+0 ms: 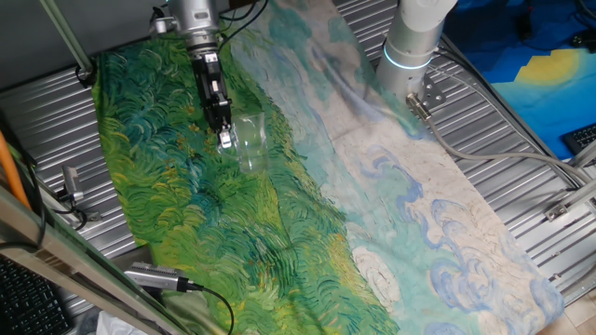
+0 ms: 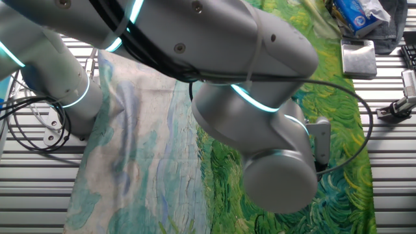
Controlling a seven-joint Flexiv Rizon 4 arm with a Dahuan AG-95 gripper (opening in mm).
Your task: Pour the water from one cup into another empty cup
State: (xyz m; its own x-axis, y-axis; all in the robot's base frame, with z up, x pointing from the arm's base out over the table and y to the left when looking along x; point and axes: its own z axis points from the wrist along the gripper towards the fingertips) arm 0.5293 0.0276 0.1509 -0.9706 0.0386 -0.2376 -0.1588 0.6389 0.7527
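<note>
In one fixed view my gripper (image 1: 224, 140) hangs over the green part of the painted cloth (image 1: 186, 205), fingers pointing down. A small clear glass cup (image 1: 250, 130) sits right against the fingertips on their right side, and the gripper looks shut on the cup's wall. Fainter glass outlines (image 1: 253, 160) continue just below it; I cannot tell whether they are another cup. The water is too faint to make out. In the other fixed view the arm's large grey joints (image 2: 260, 130) fill the middle and hide the gripper and the cup.
The cloth lies on a slatted metal table (image 1: 521, 158). The arm's base (image 1: 410, 46) stands at the back right. A black cable and a silver probe (image 1: 158, 276) lie at the front left. A metal box (image 2: 359, 57) and a blue packet (image 2: 357, 16) are at the far edge.
</note>
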